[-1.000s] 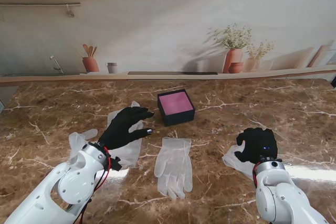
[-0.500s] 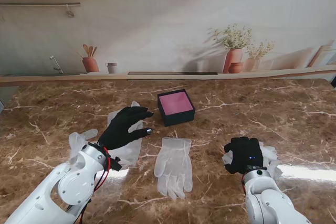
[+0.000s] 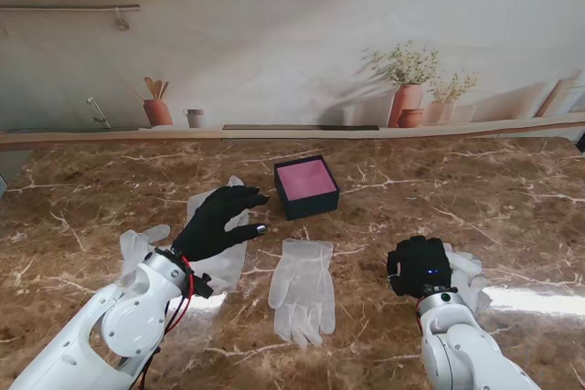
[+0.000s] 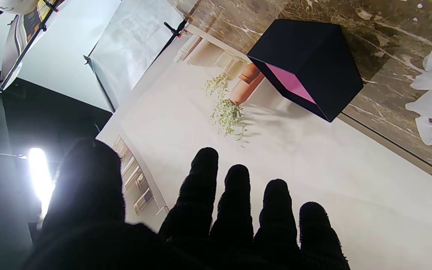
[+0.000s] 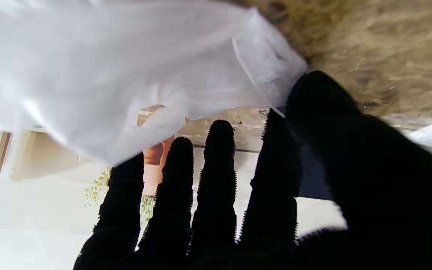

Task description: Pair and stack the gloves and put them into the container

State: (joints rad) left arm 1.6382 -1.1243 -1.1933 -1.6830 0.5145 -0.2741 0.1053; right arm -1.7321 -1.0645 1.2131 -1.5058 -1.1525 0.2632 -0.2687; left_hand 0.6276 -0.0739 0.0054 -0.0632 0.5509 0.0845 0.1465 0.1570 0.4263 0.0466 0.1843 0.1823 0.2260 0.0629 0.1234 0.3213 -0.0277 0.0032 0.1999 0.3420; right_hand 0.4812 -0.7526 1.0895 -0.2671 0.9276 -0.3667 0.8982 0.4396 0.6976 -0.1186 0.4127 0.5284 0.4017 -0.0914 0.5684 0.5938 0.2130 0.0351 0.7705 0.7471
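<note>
Right hand (image 3: 419, 267) was seen at the right of the table (image 3: 512, 189), its black fingers (image 5: 216, 176) touching a thin white glove (image 3: 464, 271). In the right wrist view the glove (image 5: 126, 75) was draped over the fingertips and resting against the thumb, part of it bunched and blurred. From the stand's view, folds of that glove showed just to the right of the hand and slightly nearer to me, touching it.

Left hand (image 3: 218, 218) was held over the left part of the table with its fingers (image 4: 234, 198) spread and nothing held; 4 fingers and the thumb were seen apart in the left wrist view. Under and beside it another white glove (image 3: 219, 267) was laid flat, whether touched by the hand could not be told.

Between the 2 hands a 3rd glove (image 3: 303, 288) was laid flat, fingers pointing toward me, apart from both hands. A black box (image 3: 305, 186) with a pink floor was placed farther from me, near the left fingertips.
</note>
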